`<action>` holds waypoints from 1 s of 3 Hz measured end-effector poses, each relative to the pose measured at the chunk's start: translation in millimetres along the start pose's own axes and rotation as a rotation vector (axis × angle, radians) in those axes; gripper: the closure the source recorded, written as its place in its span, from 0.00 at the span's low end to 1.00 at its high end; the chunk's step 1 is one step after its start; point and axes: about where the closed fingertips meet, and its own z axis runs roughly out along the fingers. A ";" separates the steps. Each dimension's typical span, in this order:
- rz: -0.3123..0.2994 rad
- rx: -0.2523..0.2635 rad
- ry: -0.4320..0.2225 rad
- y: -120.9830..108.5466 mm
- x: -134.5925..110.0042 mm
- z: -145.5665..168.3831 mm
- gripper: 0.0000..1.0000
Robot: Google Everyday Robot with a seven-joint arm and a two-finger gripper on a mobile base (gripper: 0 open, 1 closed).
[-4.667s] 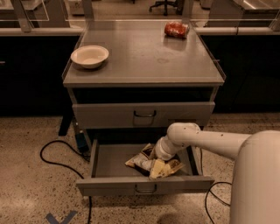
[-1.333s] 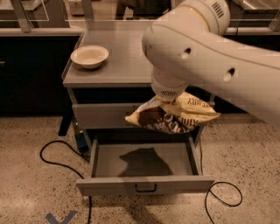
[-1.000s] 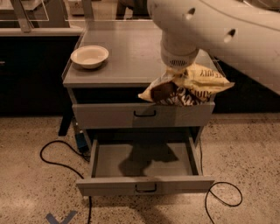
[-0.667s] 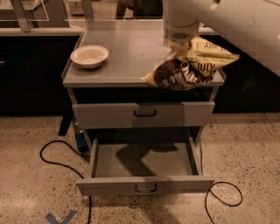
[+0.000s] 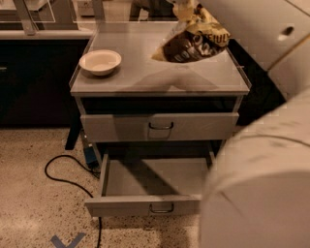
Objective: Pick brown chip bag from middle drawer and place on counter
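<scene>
Sitting below and to the left of the gripper (image 5: 183, 8), a white bowl (image 5: 100, 62) rested on the counter (image 5: 140, 80). Far beneath the gripper, the middle drawer (image 5: 150, 181) stood pulled out and bare, since the brown chip bag (image 5: 196, 39) that had lain in it seconds earlier was gone. That bag now hung directly under the gripper, which was at the top edge of the view, clenched on the bag's upper fold. The bag was clear of the surface and cast a shadow on it. A moment before, it had been level with the counter's front edge; it had since been carried further in over the top. The pick looked finished, leaving only the lowering and release. Lower right, the robot's pale arm (image 5: 261, 189) filled the corner.
</scene>
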 end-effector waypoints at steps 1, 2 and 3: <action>0.014 0.041 -0.031 -38.6 -11.8 -14.9 1.00; 0.065 0.052 -0.134 -53.2 -23.8 2.2 1.00; 0.141 0.005 -0.233 -48.0 -21.3 60.9 1.00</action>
